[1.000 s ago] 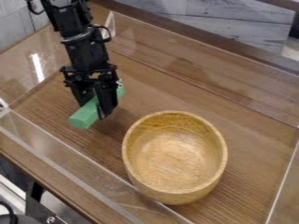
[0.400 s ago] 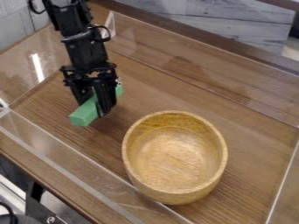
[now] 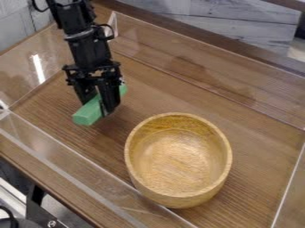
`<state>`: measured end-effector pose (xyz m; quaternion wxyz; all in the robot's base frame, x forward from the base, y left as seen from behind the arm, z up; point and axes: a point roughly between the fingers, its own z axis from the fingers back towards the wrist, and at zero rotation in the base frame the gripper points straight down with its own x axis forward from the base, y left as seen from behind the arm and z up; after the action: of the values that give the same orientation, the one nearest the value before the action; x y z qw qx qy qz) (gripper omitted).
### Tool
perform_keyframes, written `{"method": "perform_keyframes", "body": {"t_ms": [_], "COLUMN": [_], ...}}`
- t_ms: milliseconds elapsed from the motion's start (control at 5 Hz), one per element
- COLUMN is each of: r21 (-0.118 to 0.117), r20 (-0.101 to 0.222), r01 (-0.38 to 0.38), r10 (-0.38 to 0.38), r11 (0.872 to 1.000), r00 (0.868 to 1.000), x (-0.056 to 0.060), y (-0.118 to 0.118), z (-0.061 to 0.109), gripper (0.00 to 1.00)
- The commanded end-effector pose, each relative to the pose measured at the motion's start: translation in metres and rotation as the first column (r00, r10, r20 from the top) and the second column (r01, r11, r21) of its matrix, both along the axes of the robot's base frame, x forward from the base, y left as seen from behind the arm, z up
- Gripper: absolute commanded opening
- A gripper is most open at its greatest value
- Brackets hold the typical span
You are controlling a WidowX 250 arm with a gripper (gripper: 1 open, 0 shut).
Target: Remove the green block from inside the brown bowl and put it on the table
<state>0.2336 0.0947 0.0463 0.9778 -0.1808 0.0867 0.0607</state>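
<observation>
The green block [image 3: 87, 112] is low over the table [image 3: 215, 80], left of the brown bowl [image 3: 179, 158] and outside it; whether its lower end touches the wood I cannot tell. My black gripper [image 3: 103, 103] points steeply down and is shut around the block's middle, its upper end sticking out past the fingers [image 3: 110, 96]. The bowl is a light tan wooden round with a thick rim, and its inside is empty. A hand's width of bare wood separates the block from the bowl's rim.
Clear acrylic walls [image 3: 71, 169] edge the tabletop at the front and left. A grey ledge [image 3: 238, 27] runs behind the table at the back right. Brown wood-grain surface stretches behind and to the right of the bowl.
</observation>
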Motion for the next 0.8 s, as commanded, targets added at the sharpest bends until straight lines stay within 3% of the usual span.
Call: {"method": "perform_keyframes", "body": {"t_ms": [0, 600], "r21": [0.023, 0.016], "r20": [0.041, 0.021], "r01": [0.011, 0.032], "r10": [-0.012, -0.033], "r11": [1.000, 0.999], "r00": [0.999, 0.999], "x": [0.0122, 0.0180], "y": [0.0016, -0.0060], "z": [0.0110, 0.0110], "gripper": [0.00, 0.00]}}
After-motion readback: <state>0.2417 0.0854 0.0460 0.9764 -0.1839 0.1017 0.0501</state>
